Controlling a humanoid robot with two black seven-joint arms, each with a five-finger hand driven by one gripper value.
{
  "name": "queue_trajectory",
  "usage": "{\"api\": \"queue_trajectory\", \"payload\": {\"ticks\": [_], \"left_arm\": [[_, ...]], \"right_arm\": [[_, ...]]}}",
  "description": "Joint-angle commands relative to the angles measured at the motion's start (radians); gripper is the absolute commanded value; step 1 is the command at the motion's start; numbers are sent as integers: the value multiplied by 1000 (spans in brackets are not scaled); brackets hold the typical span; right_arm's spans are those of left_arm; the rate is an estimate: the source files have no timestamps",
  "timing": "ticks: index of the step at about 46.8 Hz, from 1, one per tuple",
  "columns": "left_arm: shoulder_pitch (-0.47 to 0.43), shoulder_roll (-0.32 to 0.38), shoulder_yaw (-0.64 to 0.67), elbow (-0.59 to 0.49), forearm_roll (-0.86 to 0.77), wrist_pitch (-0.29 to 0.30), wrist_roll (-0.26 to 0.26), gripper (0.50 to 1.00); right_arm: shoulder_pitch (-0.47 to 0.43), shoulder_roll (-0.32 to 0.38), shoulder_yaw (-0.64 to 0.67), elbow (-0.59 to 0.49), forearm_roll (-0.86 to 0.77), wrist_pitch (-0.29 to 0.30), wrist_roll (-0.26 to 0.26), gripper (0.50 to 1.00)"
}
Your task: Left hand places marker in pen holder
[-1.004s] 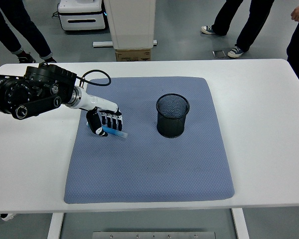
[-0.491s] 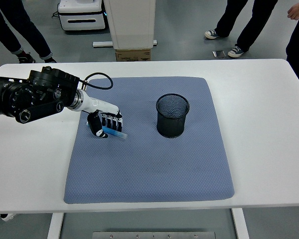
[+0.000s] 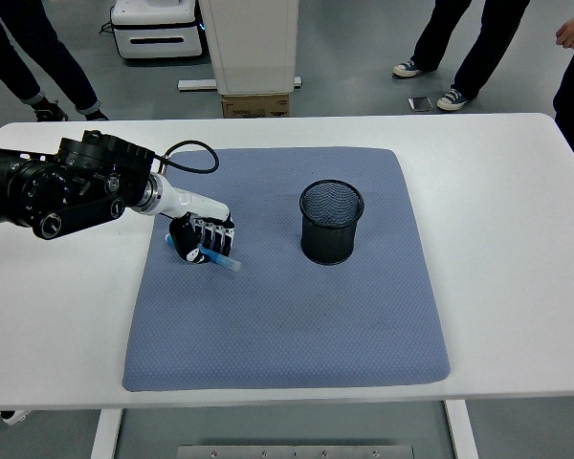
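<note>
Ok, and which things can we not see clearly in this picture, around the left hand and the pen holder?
- Marker, head view: only its two ends show; the left hand covers the middle.
- Whether the marker is lifted off the blue mat: not clear from above.
- Pen holder: its dark mesh hides the inside bottom.
- Right arm: out of the picture.
- People at the top: cut off by the edge, only legs and a hand show.

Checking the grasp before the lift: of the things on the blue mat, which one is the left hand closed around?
The blue marker, lying at the mat's left side under the left hand. The black mesh pen holder stands untouched, apart to the right.
</note>
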Motion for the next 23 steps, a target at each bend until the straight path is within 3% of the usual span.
{"api": "queue_trajectory", "payload": {"ticks": [1, 6, 23], "left_arm": [[0, 0, 1, 0, 1, 0, -1, 555], [1, 0, 6, 0, 11, 0, -1, 528], [-8, 6, 4, 2, 14, 0, -8, 505]], "right_arm": [[0, 0, 0, 0, 0, 0, 0, 1000], [0, 0, 0, 0, 0, 0, 0, 1000], [0, 0, 0, 0, 0, 0, 0, 1000]]}}
